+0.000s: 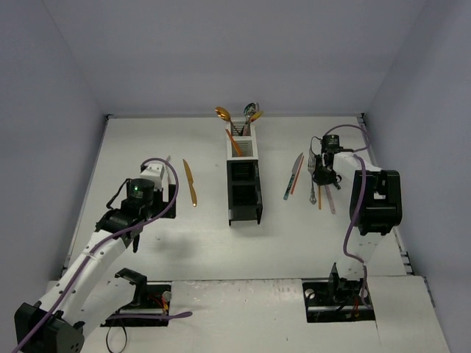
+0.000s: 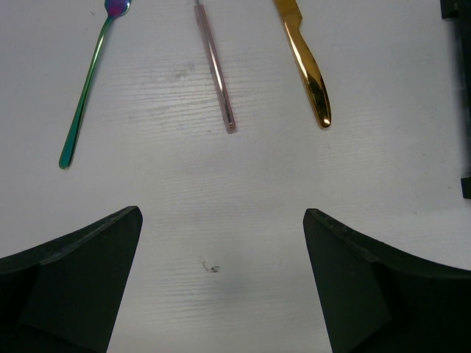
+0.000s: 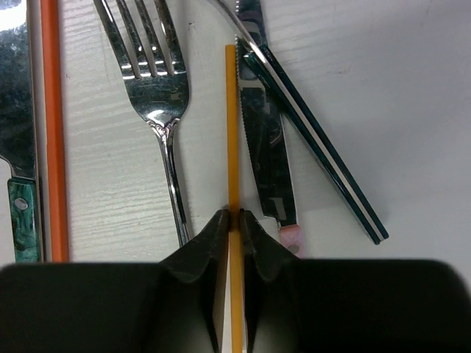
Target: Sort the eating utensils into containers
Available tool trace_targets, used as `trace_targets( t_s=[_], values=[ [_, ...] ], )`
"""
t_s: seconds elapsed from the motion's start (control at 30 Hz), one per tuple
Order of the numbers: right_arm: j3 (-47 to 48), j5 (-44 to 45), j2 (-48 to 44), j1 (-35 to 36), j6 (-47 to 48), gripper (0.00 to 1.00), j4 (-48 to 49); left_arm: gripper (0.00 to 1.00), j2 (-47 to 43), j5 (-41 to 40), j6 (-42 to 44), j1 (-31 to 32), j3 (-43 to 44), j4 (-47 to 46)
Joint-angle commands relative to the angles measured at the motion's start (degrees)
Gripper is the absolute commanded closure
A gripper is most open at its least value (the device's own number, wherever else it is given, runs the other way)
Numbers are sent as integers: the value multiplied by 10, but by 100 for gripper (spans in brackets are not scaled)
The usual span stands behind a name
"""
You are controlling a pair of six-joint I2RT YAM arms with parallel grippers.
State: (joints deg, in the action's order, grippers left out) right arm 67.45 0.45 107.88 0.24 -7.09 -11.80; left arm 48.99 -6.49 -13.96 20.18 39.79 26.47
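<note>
Fingers (image 3: 210,246) of your right gripper (image 3: 234,219) pinch the thin yellow-orange utensil (image 3: 232,132) at the centre of the right wrist view, silver fork (image 3: 158,95) just left of it. Left gripper (image 2: 221,217) hangs spread wide, holding nothing, gold knife (image 2: 309,81) at upper right of its view; containers (image 1: 243,176) sit mid-frame in the top view.

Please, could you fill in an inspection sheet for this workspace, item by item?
Surface: white table, a few dark specks.
Job's things: containers at centre, the far white ones hold utensils; gold knife lies on the left; silver fork and others lie on the right.
Clutter: nothing seen.
Grippers: left gripper open above bare table; right gripper fingers shut on a yellow handle.
Cables: purple cables run along both arms.
Surroundings: plain grey walls.
</note>
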Motion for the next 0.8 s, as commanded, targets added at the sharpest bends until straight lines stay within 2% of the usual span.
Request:
trace_targets(
  t_s=[0.0, 0.17, 0.33, 0.53, 0.6, 0.77],
  values=[
    [-1, 10, 11, 9, 12, 100, -31, 10, -8, -14, 0, -3, 28, -18],
    [10, 14, -28, 15, 16, 100, -45, 10, -6, -14, -1, -3, 28, -19],
    [55, 30, -115, 53, 20, 100, -53, 10, -9, -18, 1, -4, 28, -22],
    [177, 29, -179, 133, 66, 100, -43, 10, -13, -20, 1, -4, 27, -23],
    [200, 14, -185, 161, 80, 100, -19, 10, -13, -22, 1, -4, 27, -22],
    [190, -58, -210, 233, 132, 100, 140, 10, -19, -25, 1, -5, 27, -23]
  ],
)
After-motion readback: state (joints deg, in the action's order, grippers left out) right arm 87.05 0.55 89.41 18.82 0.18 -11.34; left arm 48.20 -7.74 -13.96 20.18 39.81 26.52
